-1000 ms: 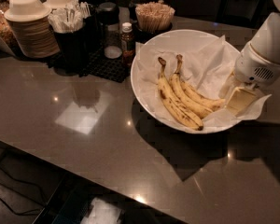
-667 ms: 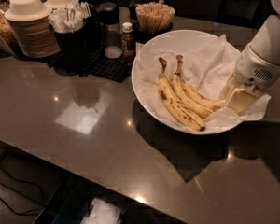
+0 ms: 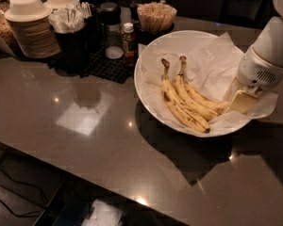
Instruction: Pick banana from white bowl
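Three speckled bananas lie side by side in the white bowl (image 3: pixel 148 95), stems pointing up and away from the gripper (image 3: pixel 240 102). The gripper hangs over the bowl's right rim, just above the crinkled white paper (image 3: pixel 217 60) that lines the dish. The white arm (image 3: pixel 273 51) rises behind it toward the top right corner.

The banana (image 3: pixel 203 99) is the one nearest the gripper. Its blunt end reaches right up to the gripper's pale tip and looks to be touching it, though the dim light makes that contact hard to confirm. The gripper is shut, but whether it holds the fruit cannot be told from this angle.

The other two bananas (image 3: pixel 181 108) lie just beyond the banana, on the side away from the gripper. The farthest one shows a dark bruise near its stem end.

The bowl sits on a glossy dark counter (image 3: pixel 108 140), which runs out well away from the gripper on the bowl's far side. Past the bowl's far rim stands a small bottle (image 3: pixel 129 36) on a black mat (image 3: pixel 106 65). A cup of wooden stir sticks (image 3: pixel 156 15) stands near the bottle, at the bowl's back edge. Far from the gripper is a tall stack of small paper bowls (image 3: pixel 28 27), and a dark cup of wrapped utensils (image 3: pixel 73 20) stands between the stack and the bottle.
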`<action>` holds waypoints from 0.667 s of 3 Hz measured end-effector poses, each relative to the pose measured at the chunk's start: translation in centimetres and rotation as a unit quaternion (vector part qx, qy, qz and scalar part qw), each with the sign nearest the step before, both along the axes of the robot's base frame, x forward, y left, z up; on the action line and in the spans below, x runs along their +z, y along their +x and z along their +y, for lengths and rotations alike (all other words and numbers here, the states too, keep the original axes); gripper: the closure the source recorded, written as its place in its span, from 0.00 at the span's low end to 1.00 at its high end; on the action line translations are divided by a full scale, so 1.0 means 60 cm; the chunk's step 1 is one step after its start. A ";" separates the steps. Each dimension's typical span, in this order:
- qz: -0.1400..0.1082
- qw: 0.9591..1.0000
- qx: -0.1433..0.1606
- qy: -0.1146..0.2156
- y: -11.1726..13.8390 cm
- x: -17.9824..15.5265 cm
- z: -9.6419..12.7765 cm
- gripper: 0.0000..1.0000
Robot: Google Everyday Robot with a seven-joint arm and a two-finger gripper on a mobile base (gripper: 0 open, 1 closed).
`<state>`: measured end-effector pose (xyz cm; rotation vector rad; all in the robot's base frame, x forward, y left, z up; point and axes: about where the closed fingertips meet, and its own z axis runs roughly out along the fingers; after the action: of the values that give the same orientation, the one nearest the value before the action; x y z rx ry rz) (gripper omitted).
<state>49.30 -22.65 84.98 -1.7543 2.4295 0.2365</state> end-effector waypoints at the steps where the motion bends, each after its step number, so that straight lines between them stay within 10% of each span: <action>1: -0.013 1.000 0.008 0.004 -0.002 0.012 0.008 1.00; 2: -0.030 0.999 0.039 0.002 -0.011 0.037 0.034 1.00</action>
<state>48.64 -20.61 87.20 -1.8295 2.3211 0.1923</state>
